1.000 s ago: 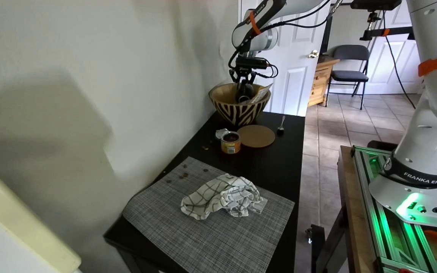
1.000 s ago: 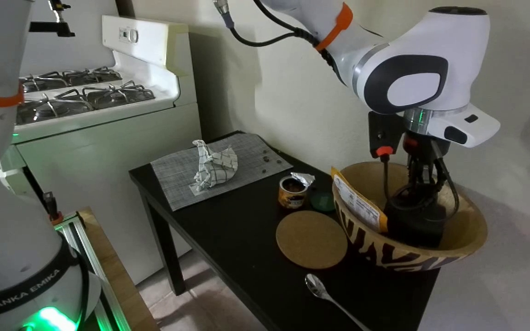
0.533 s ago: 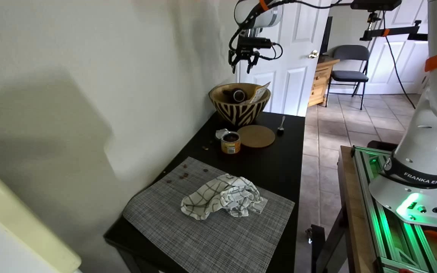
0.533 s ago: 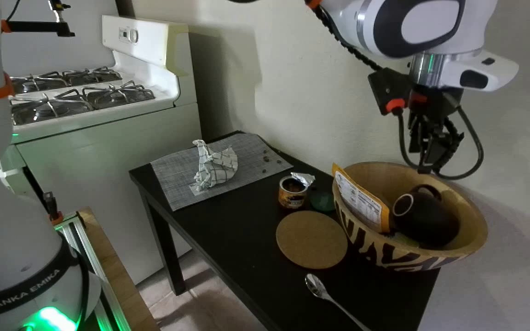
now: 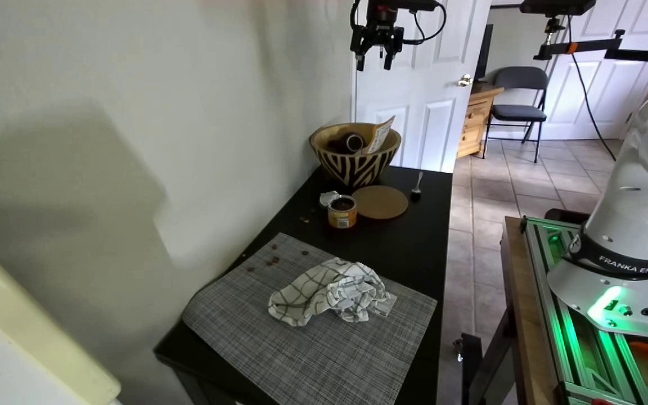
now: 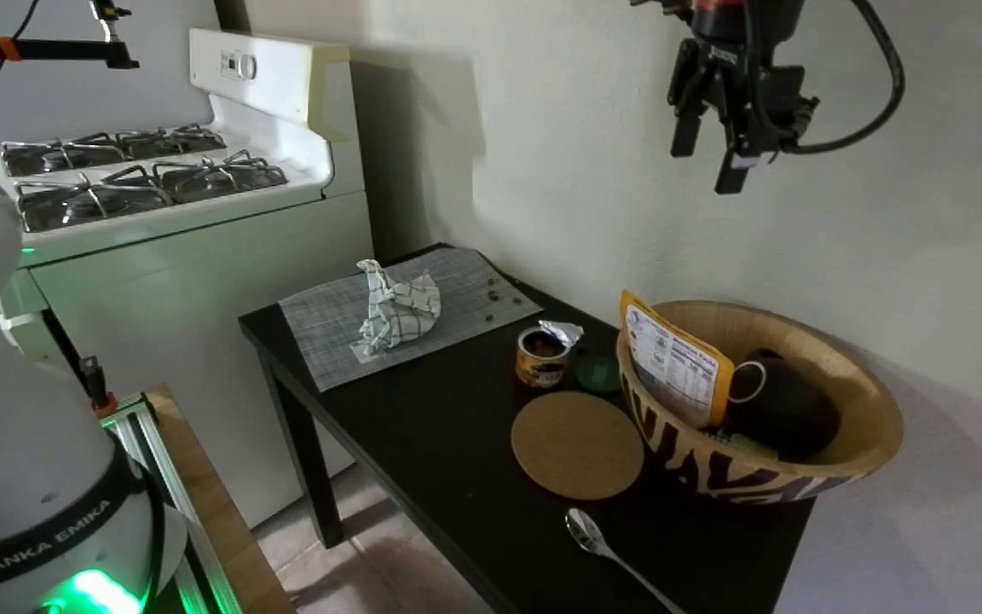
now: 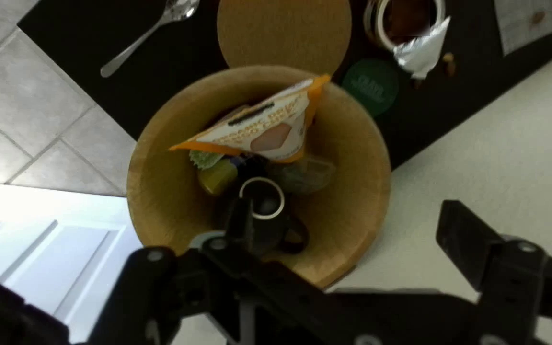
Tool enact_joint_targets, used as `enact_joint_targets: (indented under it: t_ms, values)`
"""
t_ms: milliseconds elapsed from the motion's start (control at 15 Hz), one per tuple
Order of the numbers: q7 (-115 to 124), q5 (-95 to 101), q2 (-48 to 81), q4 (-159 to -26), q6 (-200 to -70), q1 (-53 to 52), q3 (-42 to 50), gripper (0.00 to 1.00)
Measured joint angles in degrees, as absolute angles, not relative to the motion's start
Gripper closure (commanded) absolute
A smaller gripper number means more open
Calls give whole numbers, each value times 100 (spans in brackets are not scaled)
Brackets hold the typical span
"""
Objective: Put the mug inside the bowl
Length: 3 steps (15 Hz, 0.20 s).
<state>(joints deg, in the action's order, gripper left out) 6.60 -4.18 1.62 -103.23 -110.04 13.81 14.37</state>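
The dark mug (image 6: 785, 409) lies tipped inside the striped tan bowl (image 6: 870, 418), its pale-rimmed mouth turned towards a packet. In the wrist view the mug's rim (image 7: 281, 211) and part of its handle show, while one gripper finger covers some of its body. The bowl's rim (image 7: 376, 143) is partly hidden there by the gripper. My gripper (image 6: 708, 160) hangs well above the bowl, fingers spread and nothing between them. An exterior view also has the gripper (image 5: 374, 64) high over the bowl (image 5: 358, 169), apart from the mug (image 5: 353, 143).
An orange-edged packet (image 6: 678, 367) leans in the bowl and rises past its rim. Near the bowl on the black table are a round tan disc (image 6: 576, 443), an opened can (image 6: 540, 358), a green lid (image 6: 597, 373) and a spoon (image 6: 589, 533). A crumpled cloth (image 5: 324, 289) lies on the grey mat (image 5: 324, 360).
One second ago the gripper was down in the bowl at the mug. It has let go, opened and risen clear. The mug has rolled slightly, and the packet stands a little higher.
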Motion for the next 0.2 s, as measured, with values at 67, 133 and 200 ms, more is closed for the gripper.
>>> enact_joint_targets:
  t_ms: [67,133,200]
  values:
    - [445,-418,-74,-10452,-10775,1362,1391,0]
    - [217,-417,-320,-10608,-10560,1337,1349,0]
    - [187,-418,-467,-10686,-10520,1327,1332,0]
